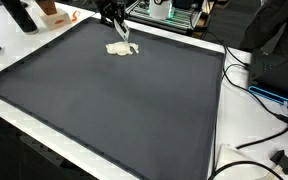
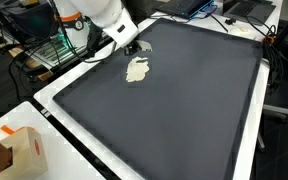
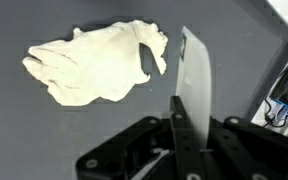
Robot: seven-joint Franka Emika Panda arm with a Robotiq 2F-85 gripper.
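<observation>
A crumpled cream cloth (image 1: 122,48) lies on the dark grey mat (image 1: 114,110) near one edge; it also shows in the other exterior view (image 2: 137,70) and fills the upper left of the wrist view (image 3: 94,65). My gripper (image 1: 118,27) hangs just above the mat beside the cloth, towards the mat's edge (image 2: 133,46). In the wrist view its fingers (image 3: 190,50) are nearly together, just right of the cloth and not touching it. A pale flat blade is held between them.
The mat (image 2: 194,110) covers a white table. A cardboard box (image 2: 22,150) stands off one corner. Cables (image 1: 259,95) and a black clamp (image 1: 282,160) lie beside the mat. A wire rack (image 2: 44,45) stands behind the arm.
</observation>
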